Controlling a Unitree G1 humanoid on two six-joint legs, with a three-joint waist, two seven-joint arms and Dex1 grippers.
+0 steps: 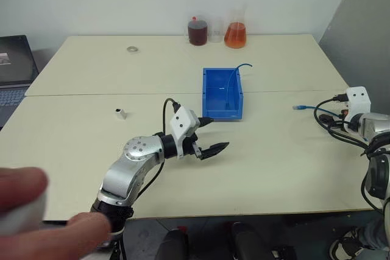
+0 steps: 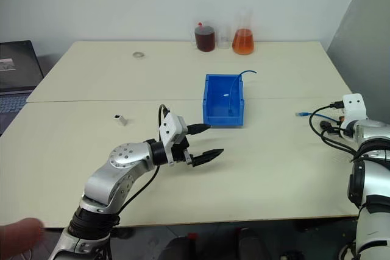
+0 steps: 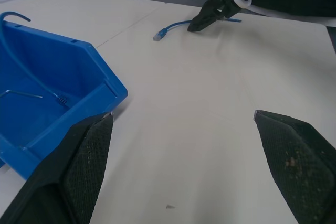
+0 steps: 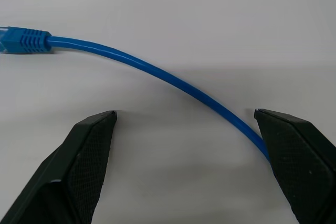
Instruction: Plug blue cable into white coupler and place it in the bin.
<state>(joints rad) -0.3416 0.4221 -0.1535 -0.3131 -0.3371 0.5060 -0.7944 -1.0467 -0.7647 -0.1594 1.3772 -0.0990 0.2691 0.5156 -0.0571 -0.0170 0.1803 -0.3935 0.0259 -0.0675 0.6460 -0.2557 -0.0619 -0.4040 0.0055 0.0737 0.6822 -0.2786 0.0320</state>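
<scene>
The blue cable (image 4: 157, 72) lies on the table at the right, and its plug (image 1: 298, 108) points toward the middle. My right gripper (image 4: 184, 112) hangs open just above it, one finger on each side of the cable, touching nothing. The white coupler (image 1: 120, 113) sits alone on the table at the left. The bin (image 1: 222, 97) stands upright mid-table. My left gripper (image 1: 219, 133) hovers open and empty just in front of the bin's near left corner (image 3: 113, 90).
A second thin blue cable (image 1: 230, 83) lies in the bin, one end curling over its far wall. Three glass vessels (image 1: 216, 32) stand at the table's back edge, near a small ring (image 1: 131, 49). A laptop (image 1: 13, 65) sits far left. A person's hand (image 1: 27, 202) shows at the near left.
</scene>
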